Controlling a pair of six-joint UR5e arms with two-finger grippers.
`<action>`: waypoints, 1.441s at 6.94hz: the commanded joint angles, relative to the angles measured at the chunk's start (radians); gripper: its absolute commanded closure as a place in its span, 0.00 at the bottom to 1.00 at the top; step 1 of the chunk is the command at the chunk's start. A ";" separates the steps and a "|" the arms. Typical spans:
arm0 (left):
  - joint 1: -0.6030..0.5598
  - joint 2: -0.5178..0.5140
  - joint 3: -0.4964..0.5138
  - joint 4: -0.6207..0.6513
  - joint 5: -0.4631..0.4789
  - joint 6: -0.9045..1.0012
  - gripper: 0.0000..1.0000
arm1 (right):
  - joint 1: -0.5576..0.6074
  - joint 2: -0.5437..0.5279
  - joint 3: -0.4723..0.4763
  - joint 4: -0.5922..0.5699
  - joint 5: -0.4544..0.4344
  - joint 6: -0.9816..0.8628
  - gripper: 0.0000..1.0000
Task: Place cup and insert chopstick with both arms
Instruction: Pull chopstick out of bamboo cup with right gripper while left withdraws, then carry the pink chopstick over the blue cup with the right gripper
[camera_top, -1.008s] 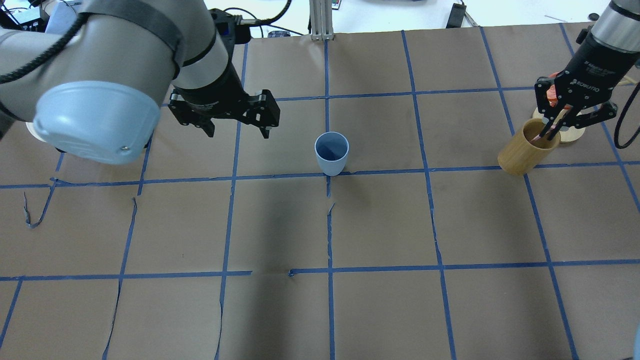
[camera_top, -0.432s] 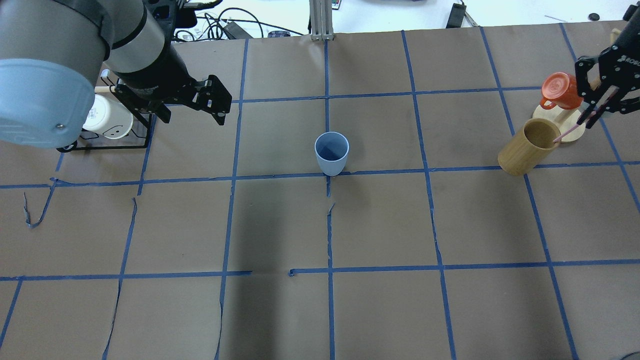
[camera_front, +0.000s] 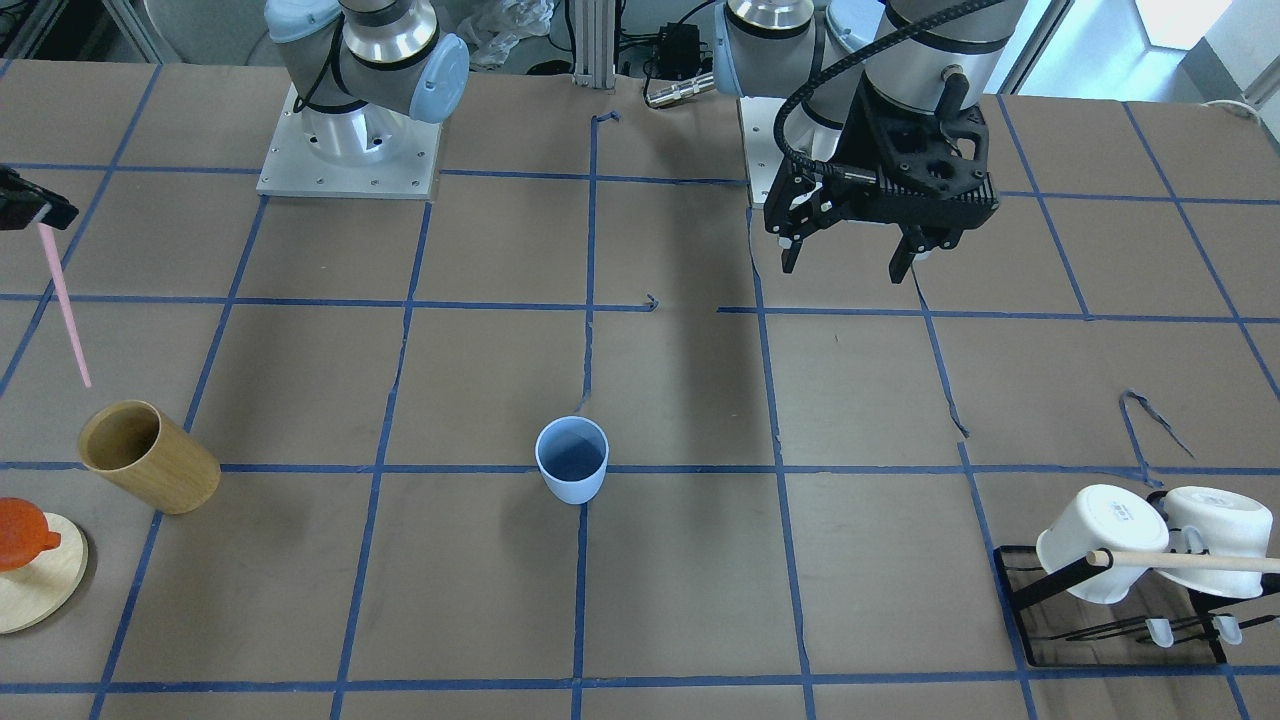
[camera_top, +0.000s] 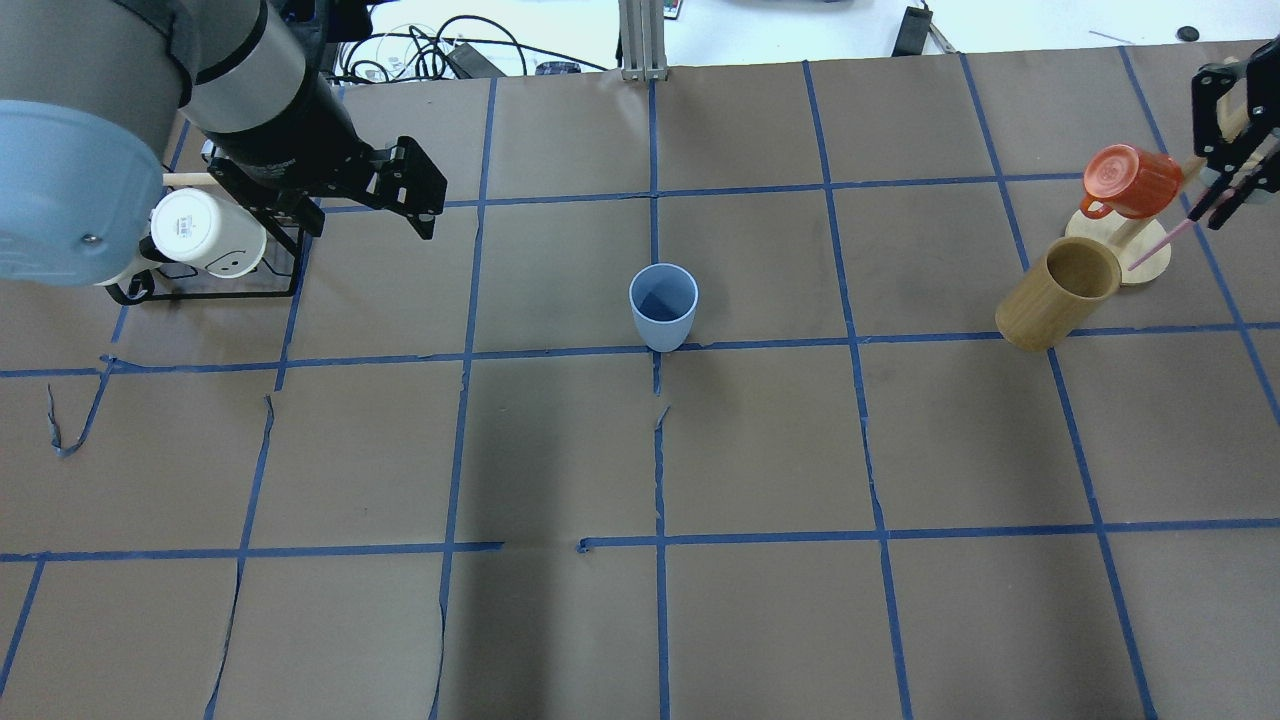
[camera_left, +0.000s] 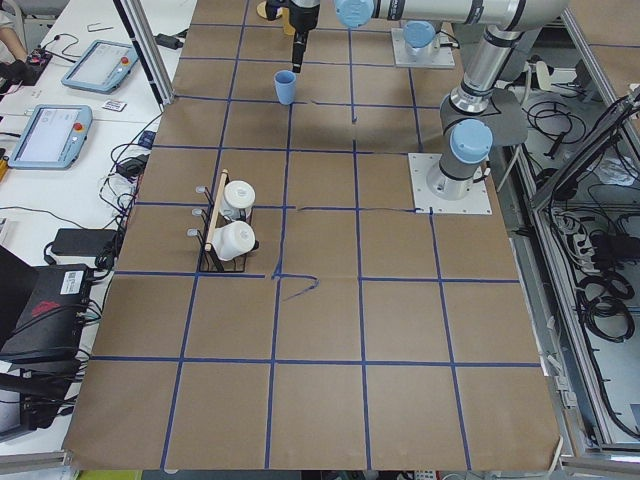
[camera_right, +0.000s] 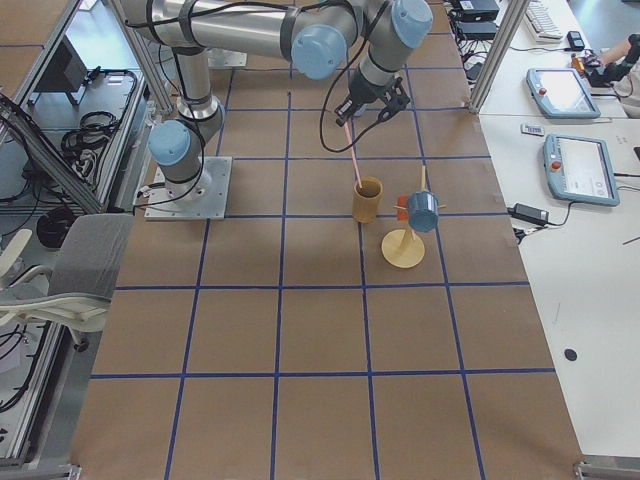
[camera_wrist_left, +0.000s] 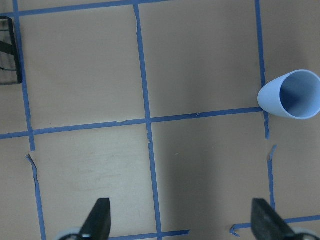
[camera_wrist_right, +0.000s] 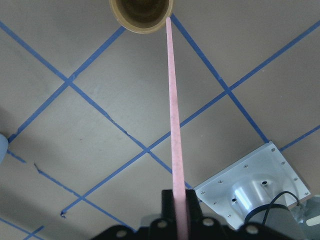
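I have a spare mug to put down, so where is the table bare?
The table is bare on the robot's side of the blue cup, and in the squares between that cup and the wooden tube or the mug rack. Crowded: the robot's right end, with tube, orange mug and chopstick close together.

Overhead and front-facing cameras face each other (both steeply downward), sharing the blue cup.
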 joint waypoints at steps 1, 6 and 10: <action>0.003 0.002 -0.008 0.000 -0.003 0.000 0.00 | 0.010 -0.009 -0.029 0.057 0.099 0.001 0.93; 0.003 0.005 -0.006 0.000 -0.006 0.000 0.00 | 0.117 0.044 -0.021 0.047 0.629 0.293 0.99; 0.006 0.007 -0.005 0.000 -0.007 0.000 0.00 | 0.293 0.064 0.146 -0.171 0.790 0.635 1.00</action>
